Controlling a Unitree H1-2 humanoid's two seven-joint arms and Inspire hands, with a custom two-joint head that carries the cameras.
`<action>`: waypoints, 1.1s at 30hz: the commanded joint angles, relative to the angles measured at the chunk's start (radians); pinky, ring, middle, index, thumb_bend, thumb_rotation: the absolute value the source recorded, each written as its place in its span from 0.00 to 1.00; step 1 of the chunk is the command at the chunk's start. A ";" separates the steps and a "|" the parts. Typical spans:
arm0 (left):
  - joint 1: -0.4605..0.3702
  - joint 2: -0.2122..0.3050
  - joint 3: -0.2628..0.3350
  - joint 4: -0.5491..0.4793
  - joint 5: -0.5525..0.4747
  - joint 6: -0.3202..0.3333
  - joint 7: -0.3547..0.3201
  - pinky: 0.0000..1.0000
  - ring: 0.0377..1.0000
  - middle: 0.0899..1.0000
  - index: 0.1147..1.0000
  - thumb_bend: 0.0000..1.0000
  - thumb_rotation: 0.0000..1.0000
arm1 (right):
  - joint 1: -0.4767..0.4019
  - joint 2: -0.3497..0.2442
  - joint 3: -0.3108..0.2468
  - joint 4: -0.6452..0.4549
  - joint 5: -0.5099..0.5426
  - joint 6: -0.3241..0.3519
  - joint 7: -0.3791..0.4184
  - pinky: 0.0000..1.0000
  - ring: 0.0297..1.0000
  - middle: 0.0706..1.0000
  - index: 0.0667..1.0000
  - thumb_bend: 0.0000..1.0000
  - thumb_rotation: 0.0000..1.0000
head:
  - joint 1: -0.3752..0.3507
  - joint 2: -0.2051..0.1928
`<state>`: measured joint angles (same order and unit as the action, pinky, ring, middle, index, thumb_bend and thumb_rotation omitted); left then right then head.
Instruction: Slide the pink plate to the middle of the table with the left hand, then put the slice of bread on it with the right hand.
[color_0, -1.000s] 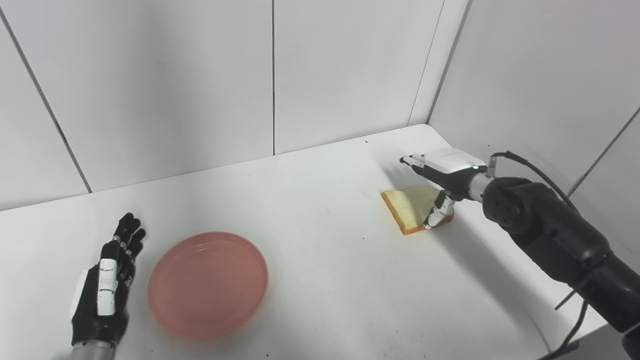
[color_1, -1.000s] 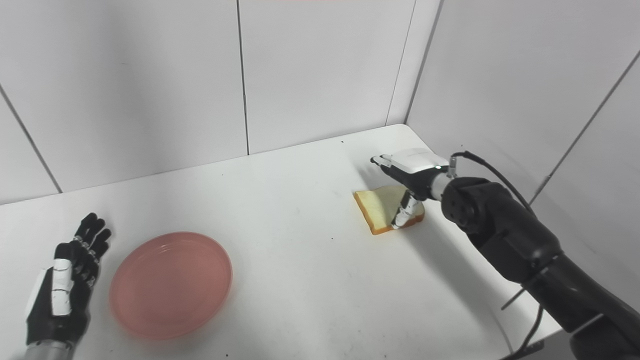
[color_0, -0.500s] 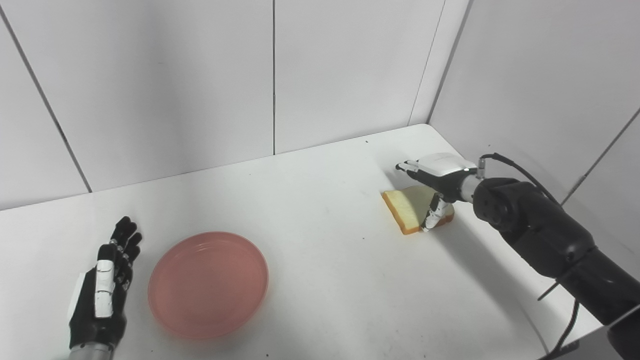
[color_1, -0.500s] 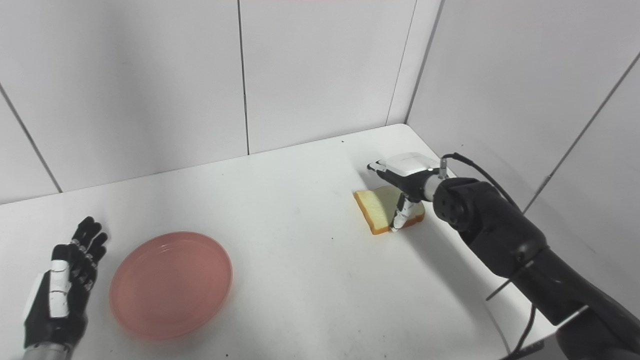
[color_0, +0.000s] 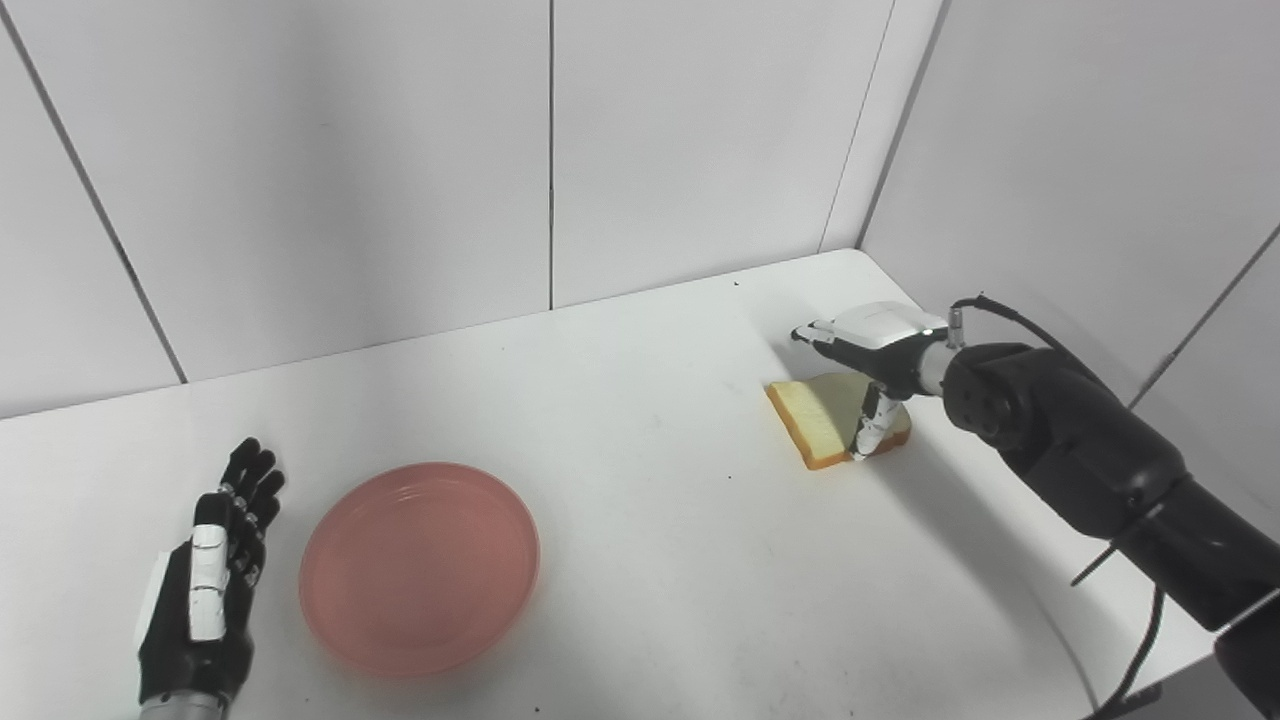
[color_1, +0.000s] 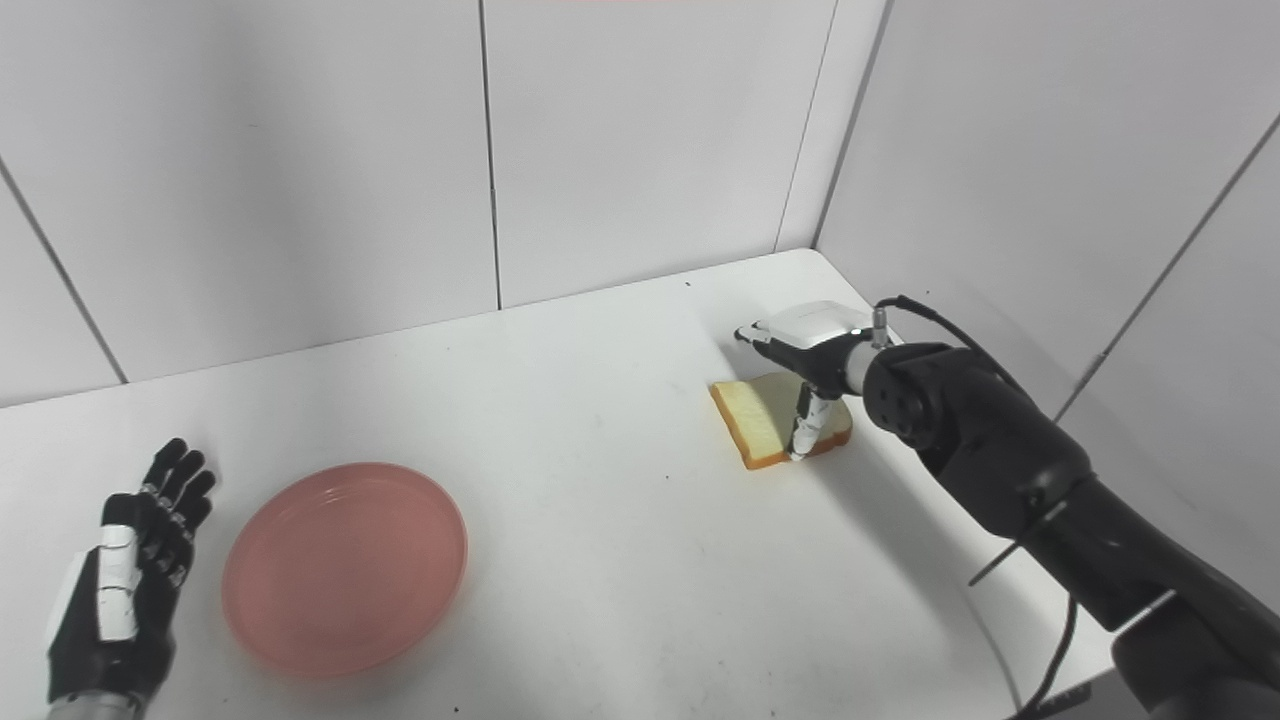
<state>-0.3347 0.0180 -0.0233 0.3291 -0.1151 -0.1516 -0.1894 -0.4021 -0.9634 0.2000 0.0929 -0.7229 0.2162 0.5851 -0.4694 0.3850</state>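
Left hand at lower left of frame, on edge over white table, thumb up, fingers spread and pointing up-frame, holding nothing; I see gap between it and pink plate. Plate just right of that hand, lower left, flat on table, nothing on it. Bread slice at right of centre, near table's far right corner, lying on table. My right hand poised over slice, fingers extended above it, thumb tip down on slice's near edge; not clamped, fingers apart.
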 joint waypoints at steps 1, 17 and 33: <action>0.009 -0.005 0.003 0.005 -0.013 -0.009 -0.003 1.00 0.96 0.96 0.90 0.73 1.00 | -0.045 -0.030 -0.007 -0.002 -0.010 -0.023 -0.008 1.00 1.00 1.00 0.98 0.97 0.14 | -0.001 0.004; 0.021 -0.007 0.000 -0.017 -0.016 0.003 -0.006 1.00 0.96 0.97 0.91 0.73 1.00 | -0.078 0.026 0.056 0.093 -0.011 -0.033 -0.007 0.90 0.94 0.94 0.90 0.91 0.04 | 0.003 0.017; 0.028 -0.010 -0.003 -0.038 -0.014 0.022 0.000 1.00 0.96 0.97 0.91 0.72 1.00 | -0.094 0.061 0.068 0.186 0.038 -0.071 -0.035 0.61 0.72 0.78 0.76 0.87 0.00 | 0.004 0.020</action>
<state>-0.3090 0.0104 -0.0267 0.2923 -0.1240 -0.1325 -0.1899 -0.4965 -0.8971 0.2697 0.2703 -0.7047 0.1727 0.5363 -0.4663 0.4050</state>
